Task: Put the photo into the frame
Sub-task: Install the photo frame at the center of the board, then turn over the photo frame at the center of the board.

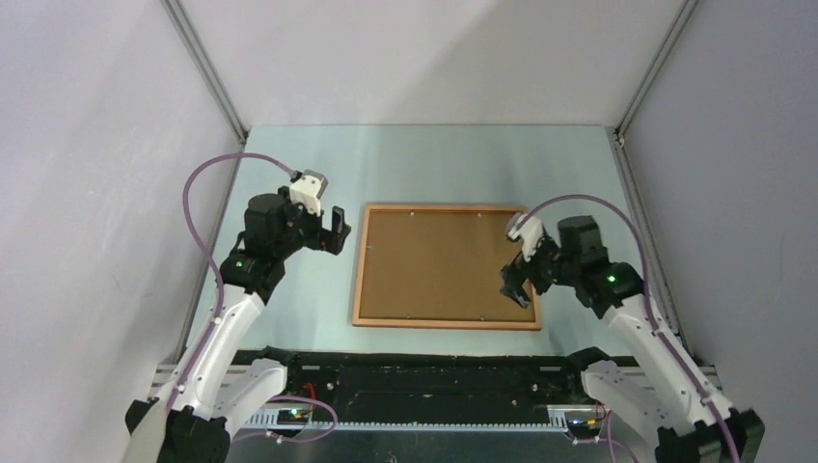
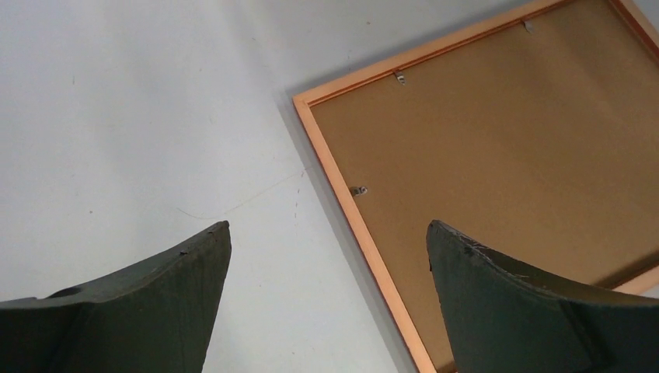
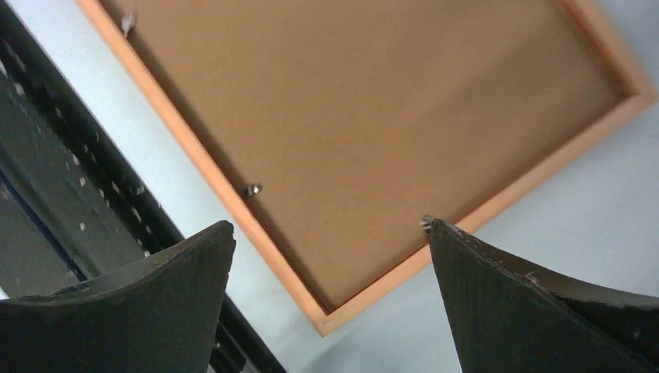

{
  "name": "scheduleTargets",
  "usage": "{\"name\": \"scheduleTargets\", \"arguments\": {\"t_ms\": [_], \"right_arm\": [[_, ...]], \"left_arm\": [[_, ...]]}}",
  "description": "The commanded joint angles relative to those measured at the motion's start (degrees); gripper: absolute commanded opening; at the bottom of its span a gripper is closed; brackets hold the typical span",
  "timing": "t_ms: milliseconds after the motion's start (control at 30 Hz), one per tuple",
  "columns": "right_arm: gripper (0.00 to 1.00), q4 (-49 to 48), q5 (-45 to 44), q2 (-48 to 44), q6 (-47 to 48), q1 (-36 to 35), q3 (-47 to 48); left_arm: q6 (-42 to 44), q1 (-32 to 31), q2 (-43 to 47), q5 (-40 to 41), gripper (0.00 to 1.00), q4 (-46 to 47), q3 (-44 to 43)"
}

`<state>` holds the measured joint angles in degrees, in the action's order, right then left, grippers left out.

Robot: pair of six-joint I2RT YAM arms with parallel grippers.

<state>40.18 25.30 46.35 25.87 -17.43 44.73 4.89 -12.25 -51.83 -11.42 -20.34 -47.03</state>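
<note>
The frame (image 1: 358,265), thin orange-brown wood, lies flat at the table's centre with a brown backing board (image 1: 444,262) filling it and small metal clips along its inner edge. The photo is not in view. My left gripper (image 1: 338,230) hovers open just off the frame's far left corner. In the left wrist view its fingers straddle the frame's left moulding (image 2: 332,175), and the left gripper (image 2: 328,225) holds nothing. My right gripper (image 1: 516,285) hangs open over the near right corner. In the right wrist view the right gripper (image 3: 330,224) is also empty above the moulding (image 3: 172,116).
The black base rail (image 1: 434,371) runs along the table's near edge, close to the frame's near side. Grey walls with metal posts (image 1: 207,68) close in the left, right and back. Purple cables loop above both arms.
</note>
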Motion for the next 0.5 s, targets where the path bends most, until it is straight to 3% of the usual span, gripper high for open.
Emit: {"name": "scheduleTargets", "arguments": {"t_ms": [0,133,467], "right_arm": [[0.97,-0.3,-8.4,4.5,2.8,-8.5,-2.2],[0.93,-2.0,-13.6,9.7,2.7,-18.2,-2.6],[0.86,-5.4,-18.5,20.2,4.6,-31.0,-2.5]], "left_arm": [[4.6,0.2,2.8,-3.4,0.98,0.2,0.7],[4.9,0.2,1.7,-3.5,0.98,-1.3,1.1],[6.0,0.2,-1.3,-0.9,0.98,-1.7,1.3]]}}
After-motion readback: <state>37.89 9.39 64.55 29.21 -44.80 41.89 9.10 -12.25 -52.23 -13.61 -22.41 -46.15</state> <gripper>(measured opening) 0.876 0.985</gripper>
